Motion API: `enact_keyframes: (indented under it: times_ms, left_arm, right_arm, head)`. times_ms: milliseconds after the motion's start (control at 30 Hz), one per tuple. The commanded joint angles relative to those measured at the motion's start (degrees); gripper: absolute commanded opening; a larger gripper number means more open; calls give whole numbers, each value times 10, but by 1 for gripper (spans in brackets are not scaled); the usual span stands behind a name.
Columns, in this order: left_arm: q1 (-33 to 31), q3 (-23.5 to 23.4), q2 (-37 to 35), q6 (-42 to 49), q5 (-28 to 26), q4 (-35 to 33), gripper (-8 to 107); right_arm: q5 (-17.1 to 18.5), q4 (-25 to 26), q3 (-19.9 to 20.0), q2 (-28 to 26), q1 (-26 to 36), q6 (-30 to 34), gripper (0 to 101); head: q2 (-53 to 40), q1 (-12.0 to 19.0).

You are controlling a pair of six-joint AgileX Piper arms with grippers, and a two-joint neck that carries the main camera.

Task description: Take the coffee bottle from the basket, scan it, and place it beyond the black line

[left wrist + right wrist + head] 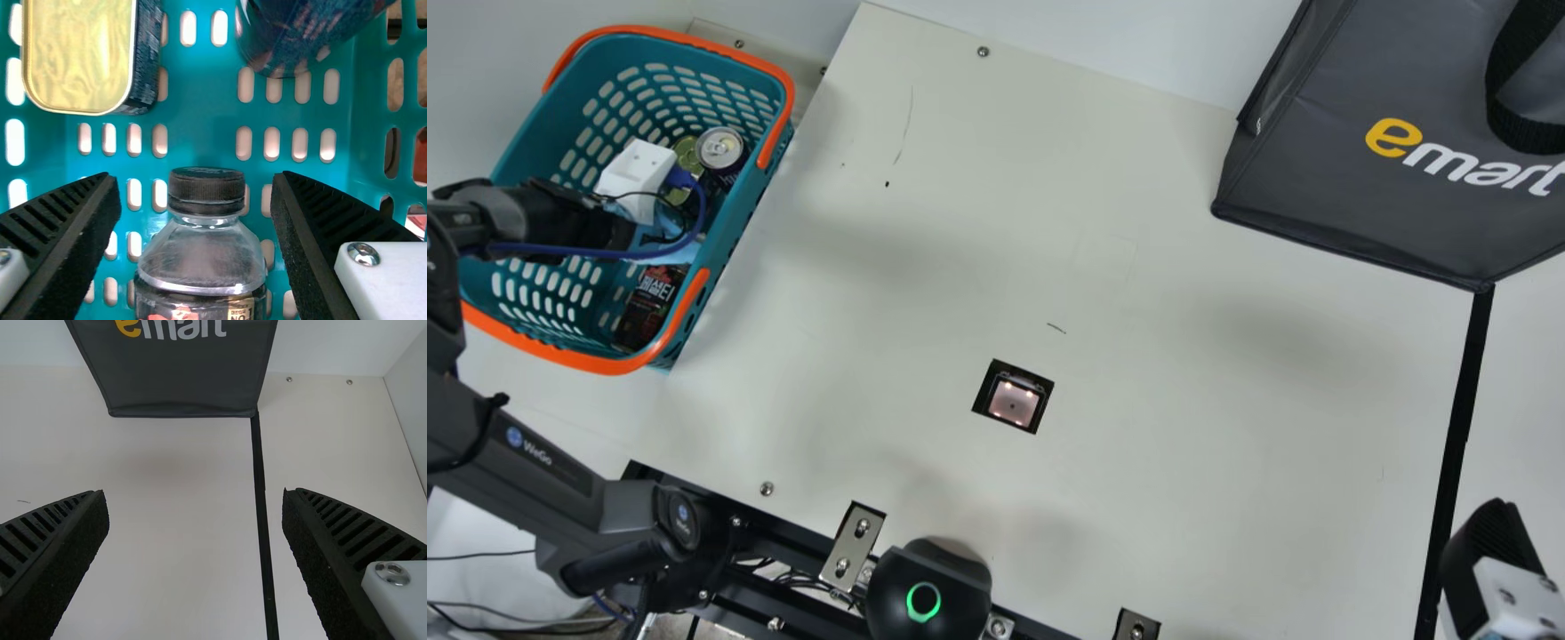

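Main view: left gripper (639, 173) is held at the basket (749, 218), by the table's (1183, 462) left edge; right gripper (1489, 547) is held near black line (1458, 400). Left wrist view: coffee bottle (201, 260) is seen in basket, between spread fingers (60, 233). Right wrist view: fingers are spread wide.

The cream table (1192, 427) has a scanner window (1014, 402) set into it, nearer its front edge. A teal plastic basket (543, 124) stands at its left edge, a dark grey shopping bag (1316, 200) toward its back right corner; black line (1459, 427) runs frontward from the bag.
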State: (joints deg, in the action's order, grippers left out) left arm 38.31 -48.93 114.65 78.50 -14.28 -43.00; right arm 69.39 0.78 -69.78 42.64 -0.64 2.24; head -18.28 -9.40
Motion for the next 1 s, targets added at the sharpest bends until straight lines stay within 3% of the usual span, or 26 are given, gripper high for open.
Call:
enact_keyframes:
  times_ms: [0, 967]
  left_arm:
    - [1, -1, 3, 0, 1, -1, 90]
    - [-15, -3, 37, 1, 27, -25, 90]
  right_arm:
    - [0, 0, 0, 0, 0, 0, 91]
    - [0, 0, 0, 0, 0, 0, 91]
  head:
    - [-1, 15]
    - [-1, 15]
